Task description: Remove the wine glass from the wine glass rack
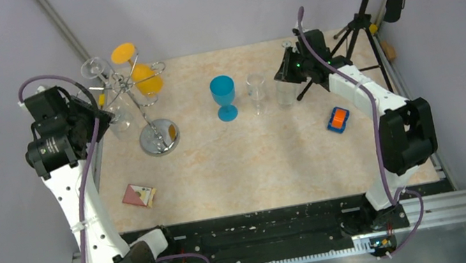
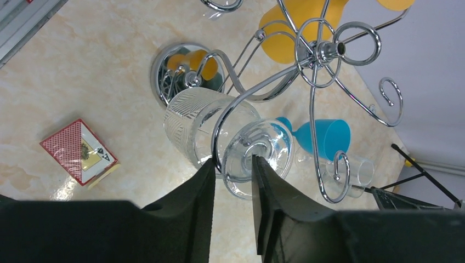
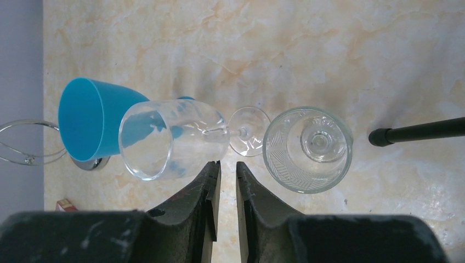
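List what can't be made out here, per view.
- Left gripper touching the wine glass or not: the left wrist view gives no depth, and the top view is too small.
- Orange glass: cut by the top edge, left wrist.
- Orange-and-blue object: too small to identify, top view.
- Tripod: only one leg, cut by the right edge, right wrist.

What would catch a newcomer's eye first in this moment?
The chrome wine glass rack at the table's far left, hung with an orange glass and a clear patterned wine glass whose foot sits just beyond the left end effector and its parted fingers. Next, the blue goblet mid-table, with two clear glasses standing to its right, below the right end effector.
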You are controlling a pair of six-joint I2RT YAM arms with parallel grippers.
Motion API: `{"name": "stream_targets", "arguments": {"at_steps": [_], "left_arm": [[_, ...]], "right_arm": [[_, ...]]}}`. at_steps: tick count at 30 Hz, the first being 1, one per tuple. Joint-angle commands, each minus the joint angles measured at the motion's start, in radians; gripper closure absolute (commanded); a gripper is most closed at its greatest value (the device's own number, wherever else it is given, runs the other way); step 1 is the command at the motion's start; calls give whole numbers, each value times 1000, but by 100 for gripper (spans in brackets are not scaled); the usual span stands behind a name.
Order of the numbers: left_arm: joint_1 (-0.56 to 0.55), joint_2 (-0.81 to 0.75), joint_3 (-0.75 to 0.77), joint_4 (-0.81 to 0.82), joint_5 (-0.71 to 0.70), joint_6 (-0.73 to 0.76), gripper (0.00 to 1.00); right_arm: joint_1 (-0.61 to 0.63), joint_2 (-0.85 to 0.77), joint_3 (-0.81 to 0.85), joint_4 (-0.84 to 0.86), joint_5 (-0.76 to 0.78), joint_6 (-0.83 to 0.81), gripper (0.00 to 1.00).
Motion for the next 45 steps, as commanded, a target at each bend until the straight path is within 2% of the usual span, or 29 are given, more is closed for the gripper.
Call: {"name": "stream_targets", "arguments": {"at_steps": [1,4,8,11,16,21,27,31,35,38,41,45], "left_arm": [[3,-3,33,-61,25,32,69],[3,1,57,-81,19,32,70],[3,21,88,-112,8,36,67],[3,23,97,-117,14,39,69],[3,27,124,-132,13,43,81],[3,26,144,-129,26,35,99],[2,8,122,-92,33,20,100],[3,2,98,-100,7,18,83],[3,-15,69,-92,-20,17,60],[3,-26,44,-70,-21,21,48],[4,-46,-26,4,-5,6,42],[4,-93,-113,110,47,-24,39]], "right_arm": [[-8,-50,-5,41,1,10,81],[-8,-50,-9,44,2,12,82],[-10,-52,-13,50,4,15,82],[-9,-52,-18,56,4,18,83],[-8,-55,-27,58,10,18,83],[-9,-54,-27,65,12,20,83],[-9,-54,-27,69,12,19,83],[-8,-53,-30,69,12,19,83],[-9,-52,-32,72,10,20,83],[-9,-52,-32,74,6,21,83],[-9,-53,-32,74,4,20,83],[-10,-56,-33,72,3,20,83]]}}
